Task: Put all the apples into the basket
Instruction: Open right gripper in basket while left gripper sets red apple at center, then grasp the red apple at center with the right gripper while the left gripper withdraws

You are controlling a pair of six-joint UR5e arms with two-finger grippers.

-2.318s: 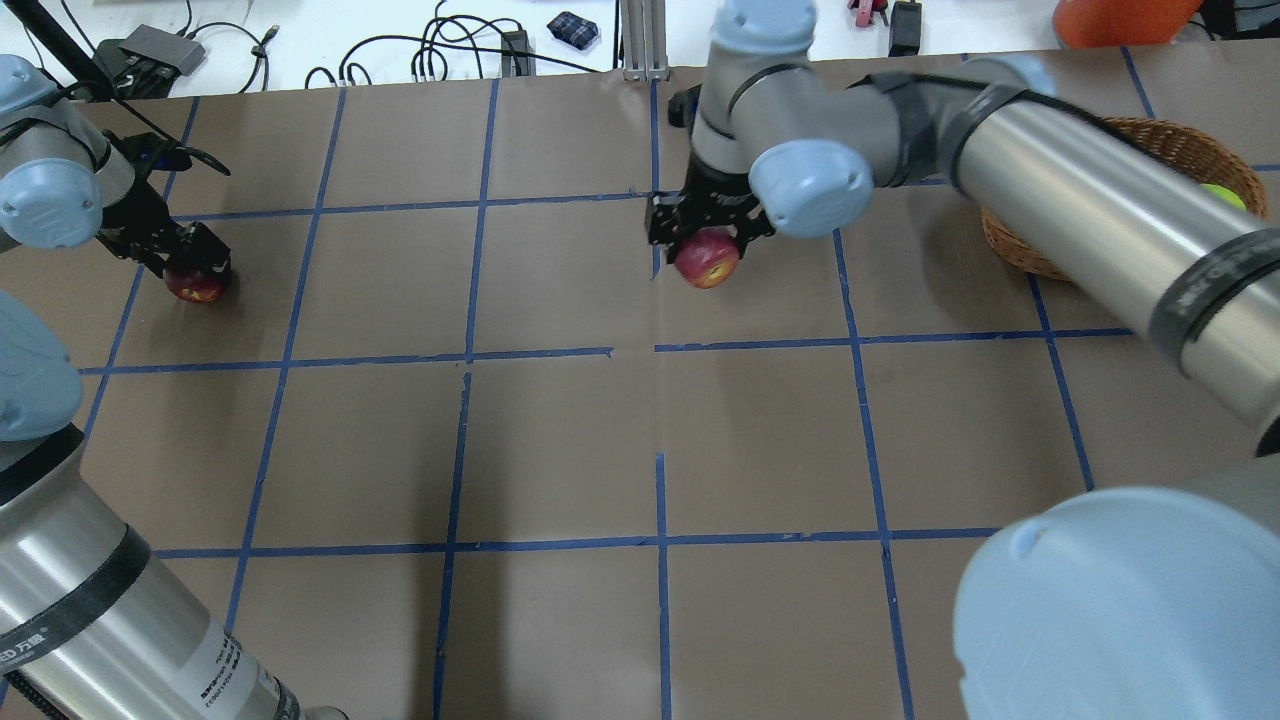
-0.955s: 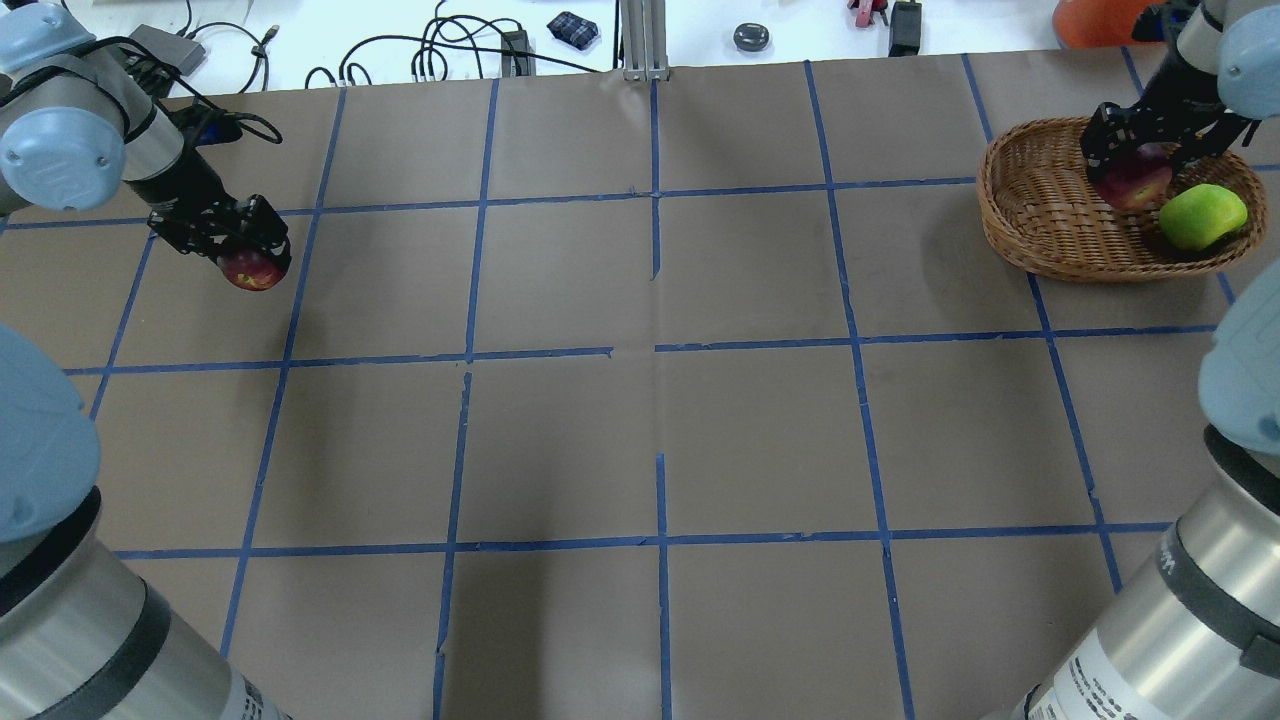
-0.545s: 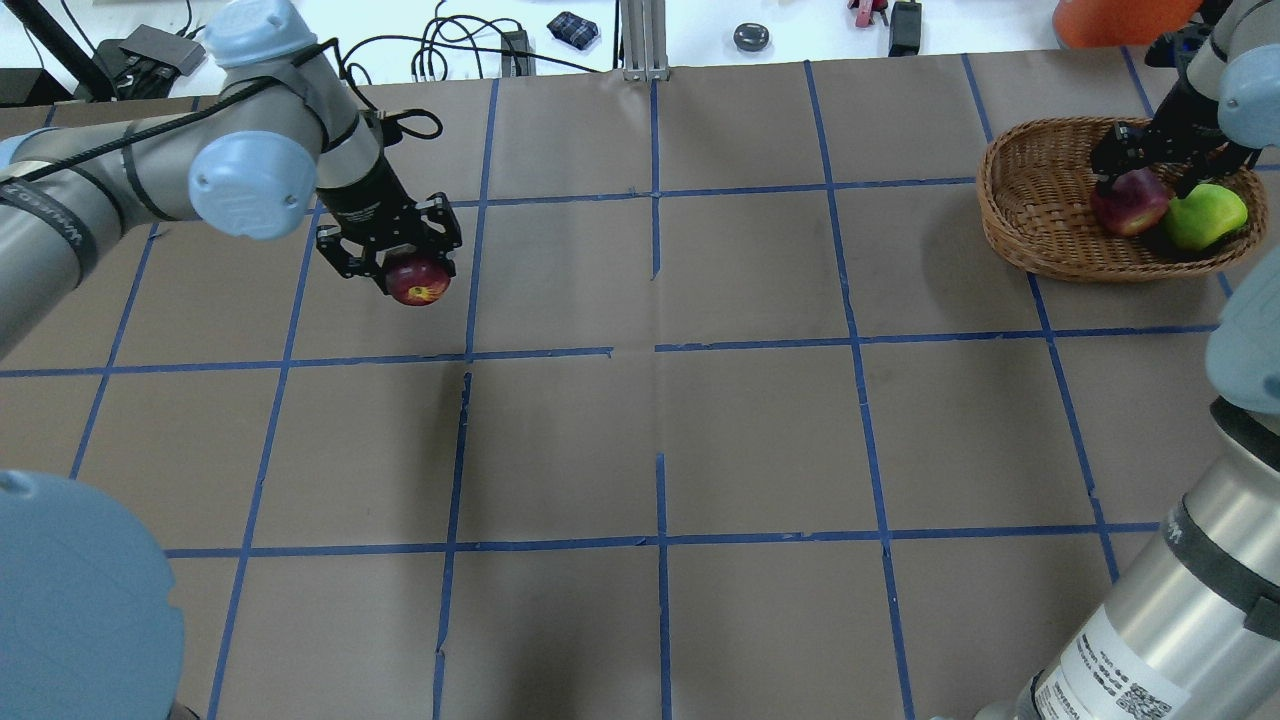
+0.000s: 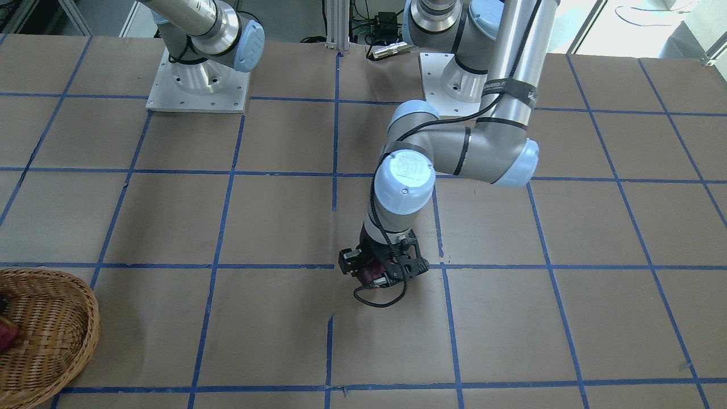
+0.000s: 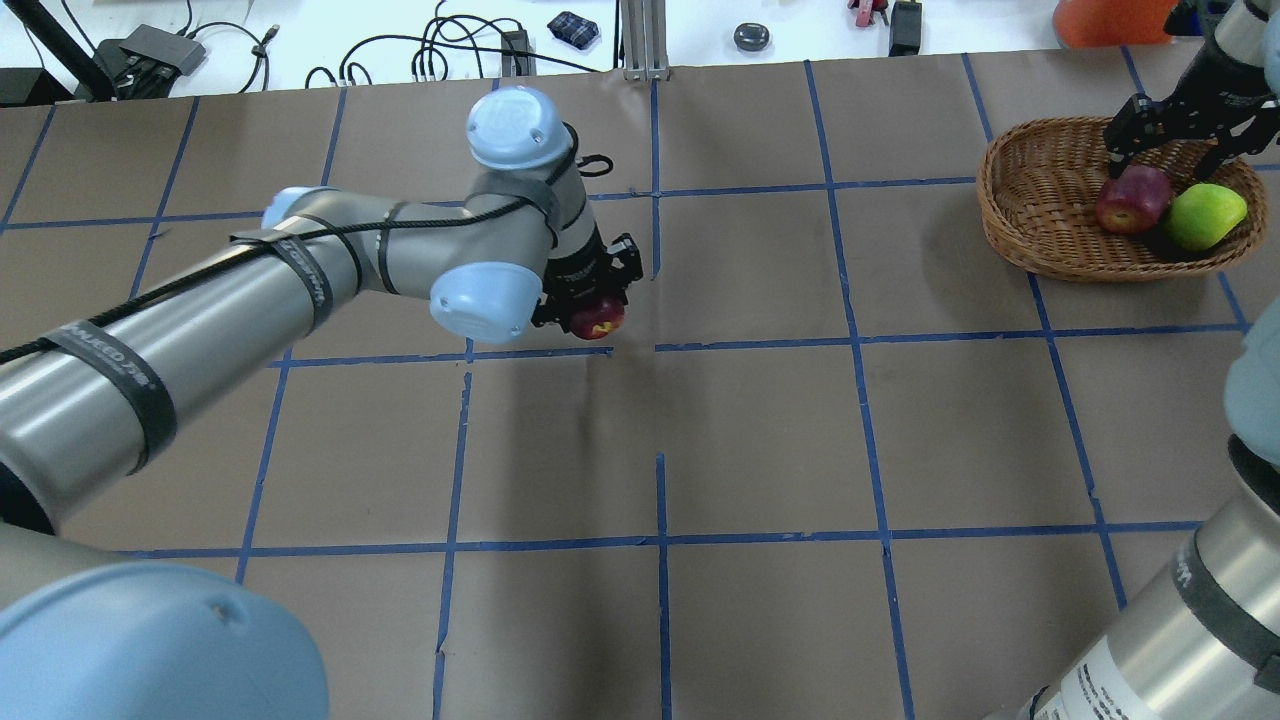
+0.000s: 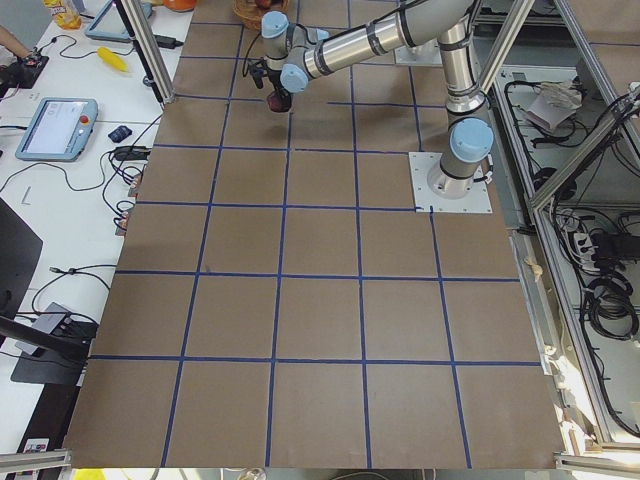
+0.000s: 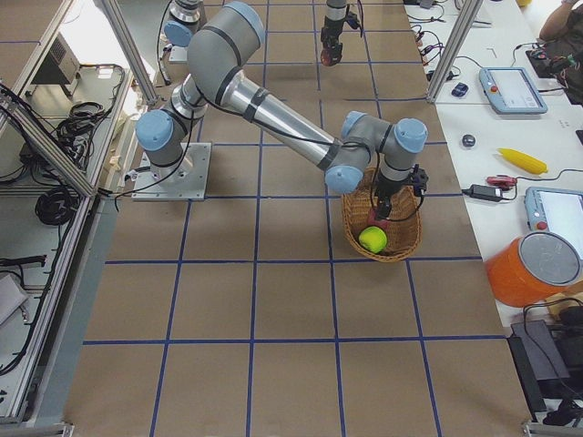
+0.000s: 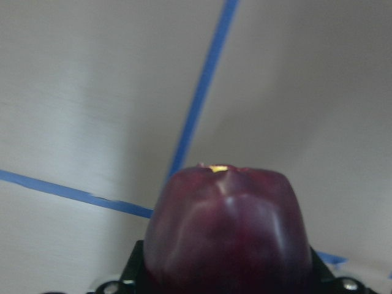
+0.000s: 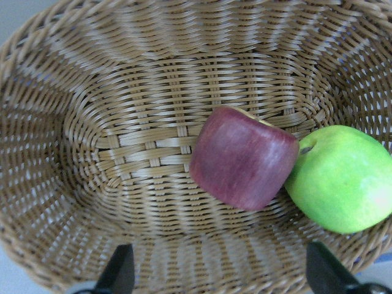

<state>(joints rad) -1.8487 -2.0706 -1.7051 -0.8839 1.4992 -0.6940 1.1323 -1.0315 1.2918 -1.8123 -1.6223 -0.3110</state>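
Centrally, left claw [image 5: 590, 312] pinches the red apple [image 5: 598, 318] while right claw [image 5: 1165, 150], spread, hangs over the basket [image 5: 1010, 235] containing maroon apple [image 5: 1130, 198] and green apple [image 5: 1205, 215].

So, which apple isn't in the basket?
The held apple, in the left gripper over the table; the maroon apple and green apple lie in the basket.

Interior of the wicker basket [image 9: 116, 92], seen from above. A dark maroon apple [image 9: 243, 158] lies on the woven floor, right of centre, touching a yellow-green apple [image 9: 343, 180] at the right wall. Two dark fingertips [image 9: 120, 271] of the right tool [image 9: 220, 278] stand wide apart at the lower edge, clear of both apples.
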